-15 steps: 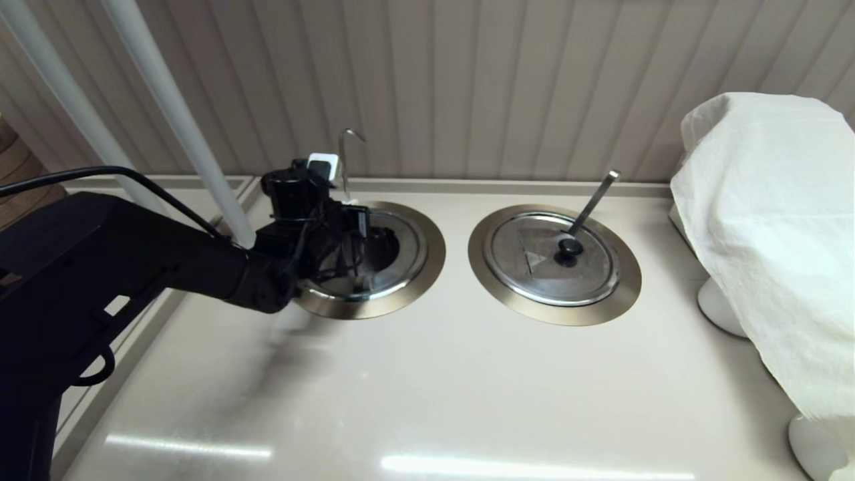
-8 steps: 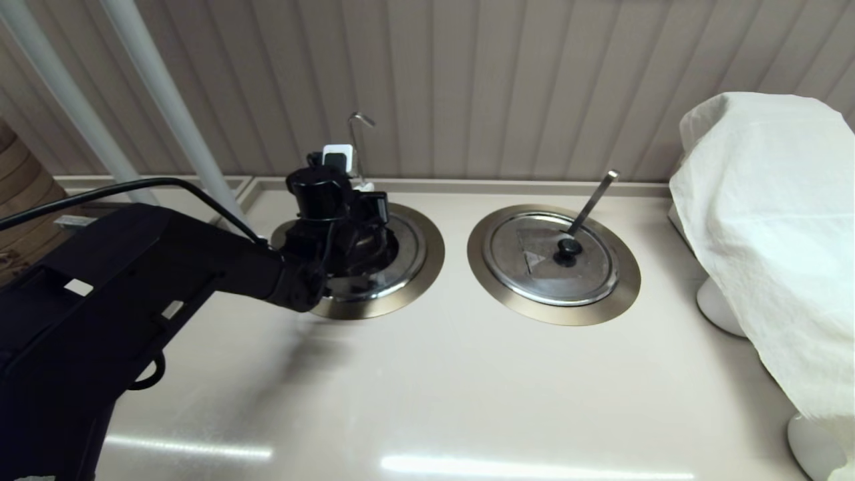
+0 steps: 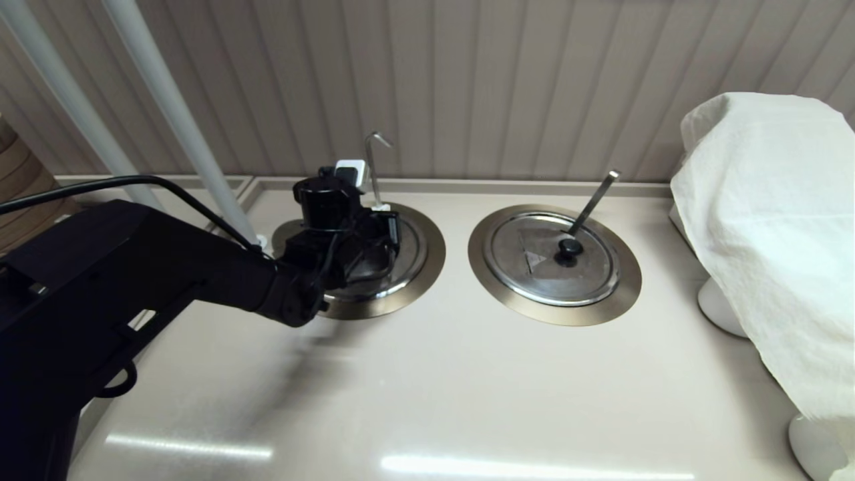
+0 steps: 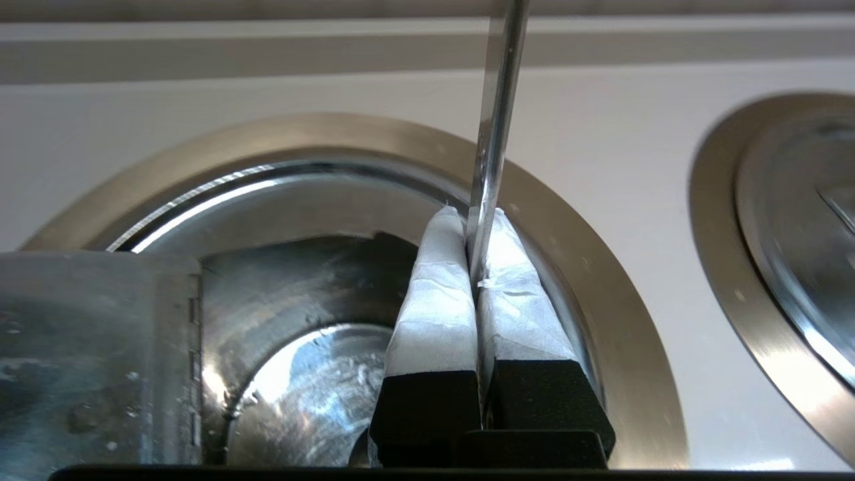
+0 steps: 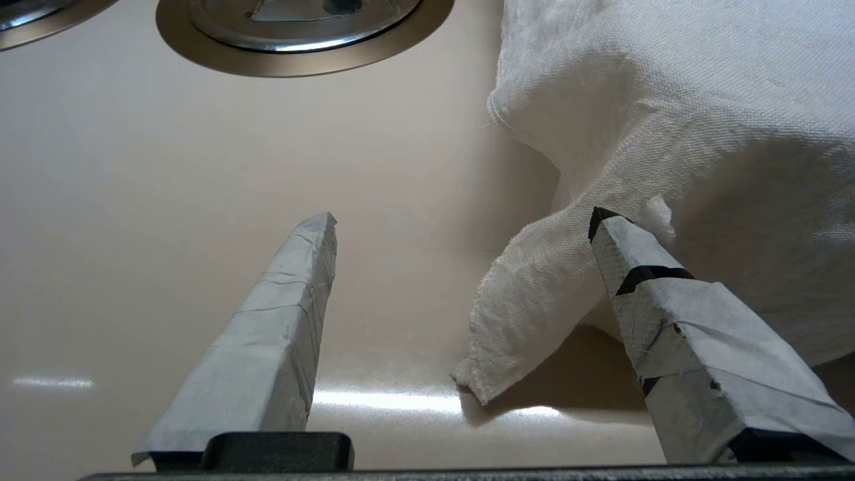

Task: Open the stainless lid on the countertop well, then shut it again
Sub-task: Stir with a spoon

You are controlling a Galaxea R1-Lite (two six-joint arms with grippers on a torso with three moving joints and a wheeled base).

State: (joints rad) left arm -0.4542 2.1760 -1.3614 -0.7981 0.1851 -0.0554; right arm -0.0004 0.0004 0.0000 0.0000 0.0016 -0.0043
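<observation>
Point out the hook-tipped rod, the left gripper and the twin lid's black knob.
hook-tipped rod (image 3: pixel 371 167): head view, mid-shaft below the hook.
left gripper (image 4: pixel 475 230): left wrist view, between the taped fingertips pinching the rod.
black knob (image 3: pixel 570 248): head view, knob top.

1. My left gripper (image 4: pixel 478 280) has fingers wrapped in creased, matt white tape over black pads; my right gripper (image 5: pixel 467 267) looks the same.
2. The thin rod handle (image 4: pixel 491 133) is polished metal.
3. The countertop well (image 4: pixel 601 321) has a brushed bronze-toned rim.
4. The counter (image 3: pixel 467 401) is glossy beige, perhaps stone.
5. The cloth (image 5: pixel 668 100) is coarse white weave.
</observation>
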